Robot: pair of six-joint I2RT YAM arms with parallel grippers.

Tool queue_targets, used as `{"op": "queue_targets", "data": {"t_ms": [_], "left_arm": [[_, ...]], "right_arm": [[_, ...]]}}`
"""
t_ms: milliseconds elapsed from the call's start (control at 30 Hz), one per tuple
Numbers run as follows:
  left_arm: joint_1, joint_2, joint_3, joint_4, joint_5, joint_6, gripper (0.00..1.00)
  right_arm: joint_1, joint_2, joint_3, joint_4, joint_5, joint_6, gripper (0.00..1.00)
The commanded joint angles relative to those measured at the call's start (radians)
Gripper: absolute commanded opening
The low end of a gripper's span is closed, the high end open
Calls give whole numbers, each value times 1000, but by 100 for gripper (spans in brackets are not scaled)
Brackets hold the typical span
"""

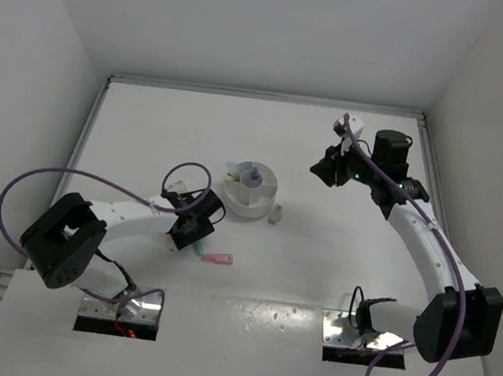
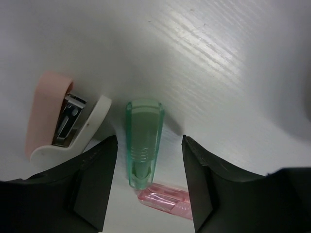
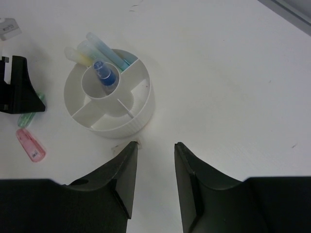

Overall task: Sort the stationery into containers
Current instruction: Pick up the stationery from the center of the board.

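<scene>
Left gripper (image 2: 148,148) spread astride green marker (image 2: 144,131); we centre, pinch mid-body, clear of pink piece (image 2: 165,200); right gripper (image 3: 155,150) spread too.

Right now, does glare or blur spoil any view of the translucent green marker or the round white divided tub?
Left wrist view: streaky glare on the white tabletop, clear of the sharp green marker; the left gripper's black fingers are sharp-edged. Right wrist view: tub evenly lit, crisp. Top external view: no glare.
</scene>
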Motion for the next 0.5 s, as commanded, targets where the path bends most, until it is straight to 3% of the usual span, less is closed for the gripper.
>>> {"op": "queue_targets", "data": {"t_ms": [0, 367, 467], "left_arm": [[17, 50, 27, -7, 23, 38, 61], [17, 122, 111, -114, 23, 99, 54], [17, 131, 111, -114, 32, 99, 39]], "right_arm": [[-13, -42, 1, 42, -14, 21, 37], [-31, -82, -9, 51, -32, 41, 37], [-40, -104, -9, 60, -32, 50, 37]]}}
